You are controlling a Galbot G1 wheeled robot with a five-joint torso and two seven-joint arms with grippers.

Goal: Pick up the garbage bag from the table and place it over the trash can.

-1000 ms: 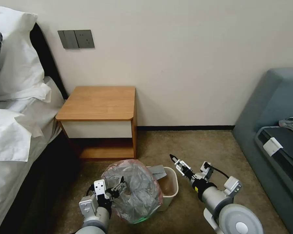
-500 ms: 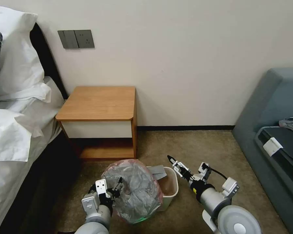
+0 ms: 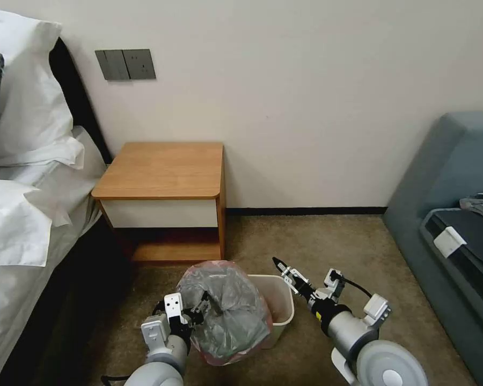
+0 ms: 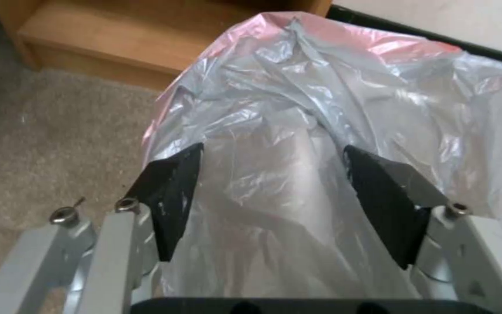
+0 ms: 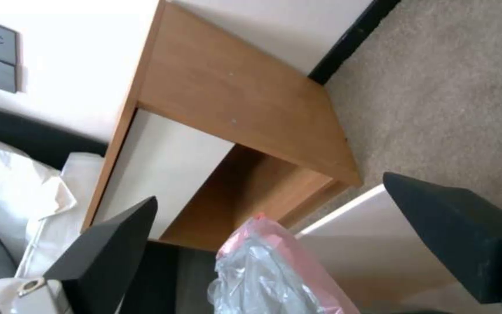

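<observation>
The bag [image 3: 225,313] lay bunched over the left rim of the bin [image 3: 282,311], on the floor before the table [image 3: 163,170]. The left tool [image 3: 198,310] was spread around its folds. The right tool [image 3: 280,267], also spread, hovered beside the bin's right rim. The uncovered right rim needed bag film stretched across, gently.

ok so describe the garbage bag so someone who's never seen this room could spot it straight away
Start at the wooden table against the wall beside the bed, then look down to the carpet in front of it. There the garbage bag drapes over the left side of the cream trash can, by the left gripper. It is the only wrinkly, translucent grey plastic there, with a pink-red rim.
</observation>
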